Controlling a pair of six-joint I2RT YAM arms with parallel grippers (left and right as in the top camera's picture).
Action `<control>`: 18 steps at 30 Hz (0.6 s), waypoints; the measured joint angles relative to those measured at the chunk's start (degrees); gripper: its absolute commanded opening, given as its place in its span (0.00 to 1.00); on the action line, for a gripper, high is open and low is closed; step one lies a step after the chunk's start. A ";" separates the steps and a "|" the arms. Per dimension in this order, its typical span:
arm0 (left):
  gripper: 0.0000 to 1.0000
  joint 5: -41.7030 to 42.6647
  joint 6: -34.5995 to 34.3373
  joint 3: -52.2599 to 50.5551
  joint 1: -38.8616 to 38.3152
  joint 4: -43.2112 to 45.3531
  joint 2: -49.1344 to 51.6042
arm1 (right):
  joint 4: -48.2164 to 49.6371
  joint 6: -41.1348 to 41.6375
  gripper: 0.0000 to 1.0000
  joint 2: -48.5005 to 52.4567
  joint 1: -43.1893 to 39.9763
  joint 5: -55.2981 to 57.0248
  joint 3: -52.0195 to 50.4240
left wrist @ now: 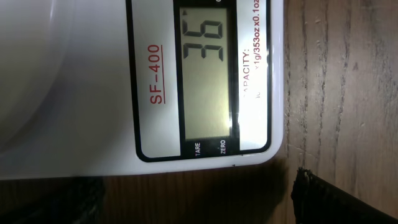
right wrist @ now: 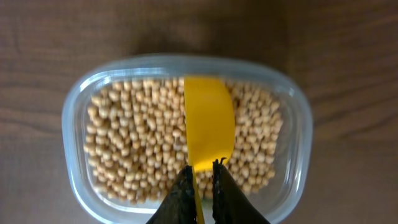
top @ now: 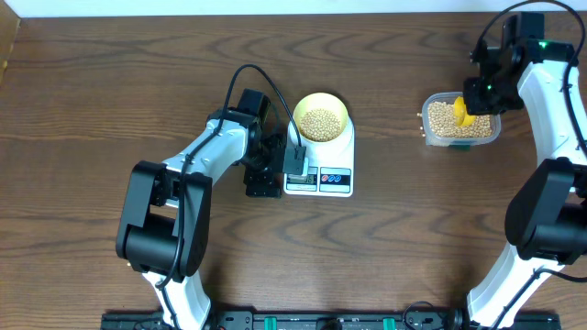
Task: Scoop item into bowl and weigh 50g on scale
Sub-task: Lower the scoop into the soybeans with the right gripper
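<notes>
- Worktop (top: 92, 92): dark wood. It carries the scale near the middle and the tub well apart at the right.
- Scale (top: 341, 158): white, with the bowl on its platform. In the left wrist view the display (left wrist: 208, 74) shows what looks like 36, so the weighing seems under way but short of 50.
- Tub (right wrist: 74, 124): clear plastic and holding plenty of stock, so supply is no limit.
- Bowl (top: 321, 96): pale yellow, with a good layer of beans (top: 319, 124) inside. Some scooping is clearly done.
- Scoop (right wrist: 208, 124): yellow. It sits over the beans in the tub with no load visible on it.
- Left fingers (left wrist: 323, 202): spread wide and holding nothing, just beside the display end of the scale.
- Right fingers (right wrist: 233, 199): nearly together, pinching the scoop handle above the tub.
- Left to do, by judgement: at least one more partial scoop into the bowl, then small top-ups until the display shows 50.
</notes>
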 measured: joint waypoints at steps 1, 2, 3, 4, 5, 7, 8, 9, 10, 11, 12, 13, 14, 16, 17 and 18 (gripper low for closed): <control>0.98 0.00 0.00 0.00 0.00 0.00 0.00 | 0.85 0.00 0.09 0.00 0.00 0.04 0.00; 0.98 -0.02 0.00 0.00 0.00 0.00 0.00 | 1.53 0.00 0.09 0.00 0.00 0.09 0.00; 0.98 -0.02 0.00 0.00 0.00 0.00 0.00 | 2.14 0.00 0.08 0.00 0.00 0.13 0.00; 0.98 -0.02 0.00 0.00 0.00 0.00 0.00 | 2.71 0.00 0.09 0.00 0.00 0.15 0.00; 0.98 0.00 0.00 0.00 0.00 0.00 0.00 | 3.21 0.00 0.09 0.00 0.00 0.17 0.00; 0.98 -0.02 0.00 0.00 0.00 0.00 0.00 | 4.48 0.00 0.09 0.00 0.00 0.20 0.00; 0.98 0.00 0.00 0.00 0.00 0.00 0.00 | 5.27 0.00 0.09 0.00 0.00 0.20 0.00; 0.98 -0.02 0.00 0.00 0.00 0.00 0.00 | 6.29 0.00 0.09 0.00 0.00 0.28 0.00; 0.98 -0.02 0.00 0.00 0.00 0.00 0.00 | 7.02 0.00 0.09 0.00 0.00 0.35 -0.02; 0.98 0.00 0.00 0.00 0.00 0.00 0.00 | 7.76 0.00 0.11 0.00 0.00 0.44 -0.02; 0.98 0.00 0.00 0.00 0.00 0.00 0.00 | 8.52 0.00 0.13 0.00 0.00 0.63 -0.02; 0.98 0.00 0.00 0.00 0.00 0.00 0.00 | 9.01 0.00 0.17 0.00 0.00 0.72 -0.02; 0.98 0.00 0.00 0.00 0.00 0.00 0.00 | 9.64 0.09 0.24 0.00 0.00 0.92 -0.02; 0.98 -0.02 0.00 0.00 0.00 0.00 0.00 | 10.34 0.35 0.31 0.00 0.00 1.14 -0.02; 0.98 0.00 0.00 0.00 0.00 0.00 0.00 | 10.38 0.15 0.33 0.00 0.00 1.16 -0.02; 0.98 0.00 0.00 0.00 0.00 0.00 0.00 | 10.34 0.35 0.36 0.00 0.00 1.20 0.04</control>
